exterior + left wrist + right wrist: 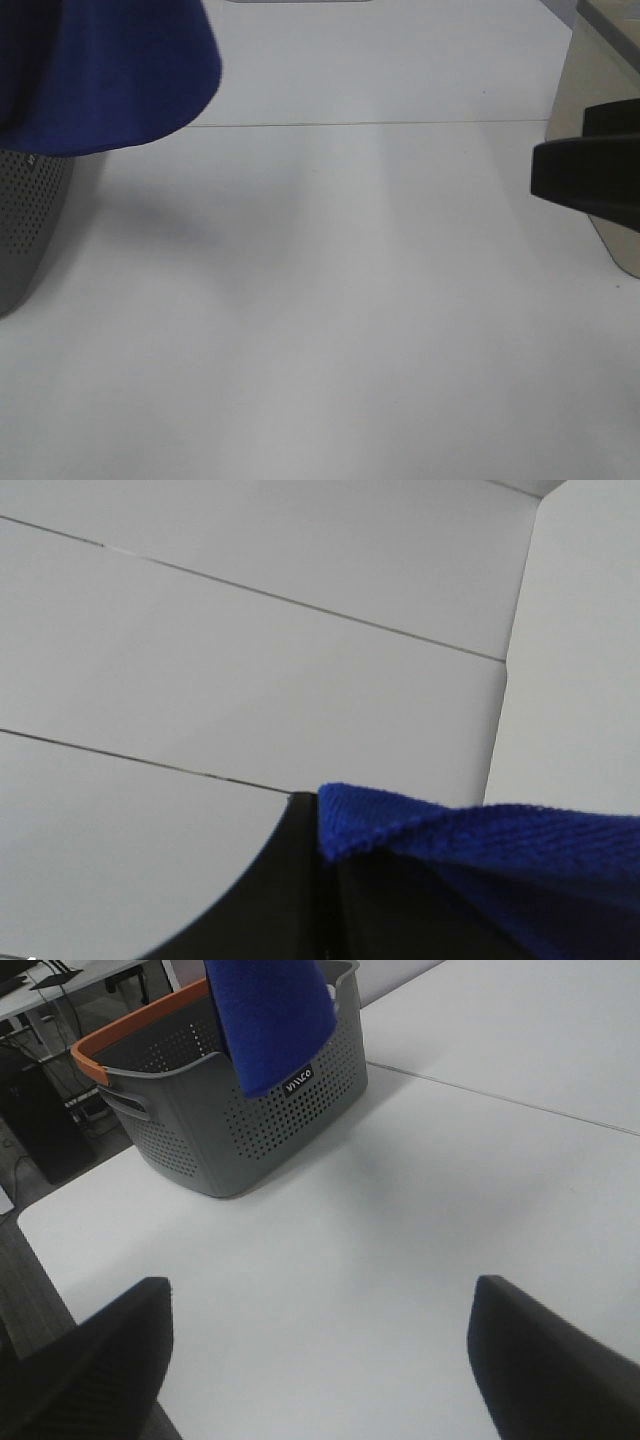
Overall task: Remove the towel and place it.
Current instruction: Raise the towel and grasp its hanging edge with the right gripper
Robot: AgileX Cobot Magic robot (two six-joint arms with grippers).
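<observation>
I have the towel (100, 70) pinched in the left gripper (315, 825), which is closed on a folded edge of the cloth. It hangs in the air over the grey basket (25, 230) at the left end of the tabletop (350, 300). From the right wrist view its lower end drapes in front of the basket's wall, and I can't tell whether it is fully clear of the rim. So I judge the removal mostly done and the placing not yet begun.

The right gripper (320, 1355) hovers wide apart with nothing in it, high over the tabletop and well apart from the basket.

Room is good, since the white surface between the basket and the right gripper is bare, crossed only by a thin seam (380, 123). I'm watching two edges: the tabletop's corner (25, 1215) just beyond the basket, and a beige object (600, 90) at the far right that I can't identify.
</observation>
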